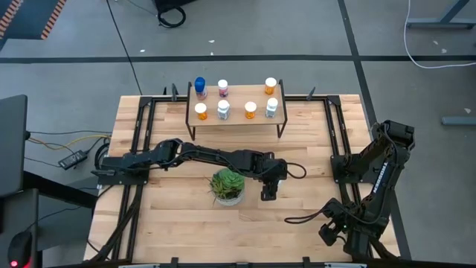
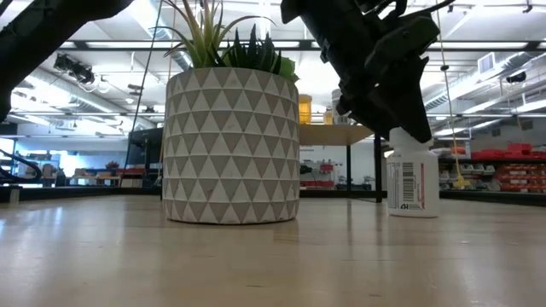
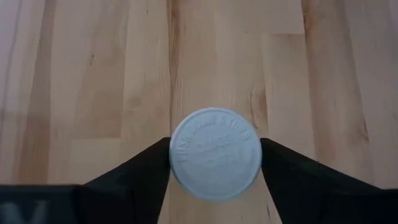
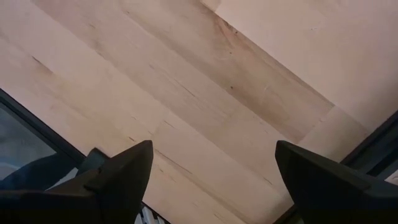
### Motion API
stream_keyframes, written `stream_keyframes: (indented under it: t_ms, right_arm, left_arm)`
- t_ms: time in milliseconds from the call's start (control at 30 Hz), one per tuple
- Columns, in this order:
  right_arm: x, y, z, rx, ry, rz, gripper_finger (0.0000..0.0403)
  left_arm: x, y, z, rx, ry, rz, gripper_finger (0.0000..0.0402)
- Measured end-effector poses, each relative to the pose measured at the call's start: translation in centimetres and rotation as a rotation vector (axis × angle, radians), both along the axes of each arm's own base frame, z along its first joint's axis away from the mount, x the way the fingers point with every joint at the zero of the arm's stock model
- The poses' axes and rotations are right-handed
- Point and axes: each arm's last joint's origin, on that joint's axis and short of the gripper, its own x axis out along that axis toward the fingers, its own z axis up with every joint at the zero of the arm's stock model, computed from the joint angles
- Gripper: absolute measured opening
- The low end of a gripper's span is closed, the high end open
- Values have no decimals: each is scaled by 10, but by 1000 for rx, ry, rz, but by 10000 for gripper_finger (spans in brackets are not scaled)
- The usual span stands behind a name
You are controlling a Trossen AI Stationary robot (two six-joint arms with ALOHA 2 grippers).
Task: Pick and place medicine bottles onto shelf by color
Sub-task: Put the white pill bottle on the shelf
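I see the left arm stretched across the middle of the table, its left gripper pointed down just right of the potted plant. In the left wrist view the two fingers are closing on either side of a round white cap, so I read the gripper as about to clamp a white bottle. The low view shows that bottle upright with its base on the tabletop, barcode label facing the camera, and the gripper over its top. The plant's triangle-patterned pot stands beside it, apart.

The shelf stands at the far edge of the table. I count seven bottles on it, in two rows. Back row: a blue bottle at the left, a white-capped pinkish one next, an orange one towards the right. Front row, left to right: orange, white, orange, white.

The right arm is folded at the right edge of the table, with the right gripper near the front corner. Its wrist view shows its fingers spread wide apart over bare wood, holding nothing.
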Motion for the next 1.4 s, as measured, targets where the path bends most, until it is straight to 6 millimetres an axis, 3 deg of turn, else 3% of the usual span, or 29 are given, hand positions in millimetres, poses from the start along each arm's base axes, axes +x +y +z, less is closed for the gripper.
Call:
stream_keyframes:
  t_ms: [467,633,900,1400]
  right_arm:
    - [0,0,0,0,0,0,347]
    - [0,0,0,0,0,0,347]
    - [0,0,0,-2,-1,0,347]
    - [6,-4,0,-31,-45,-26,347]
  left_arm:
    - [0,1,1,2,0,-1,215]
    - [-2,8,13,-29,32,59,205]
    - [-8,28,58,-52,5,121,206]
    - [-46,64,131,-96,-76,234,205]
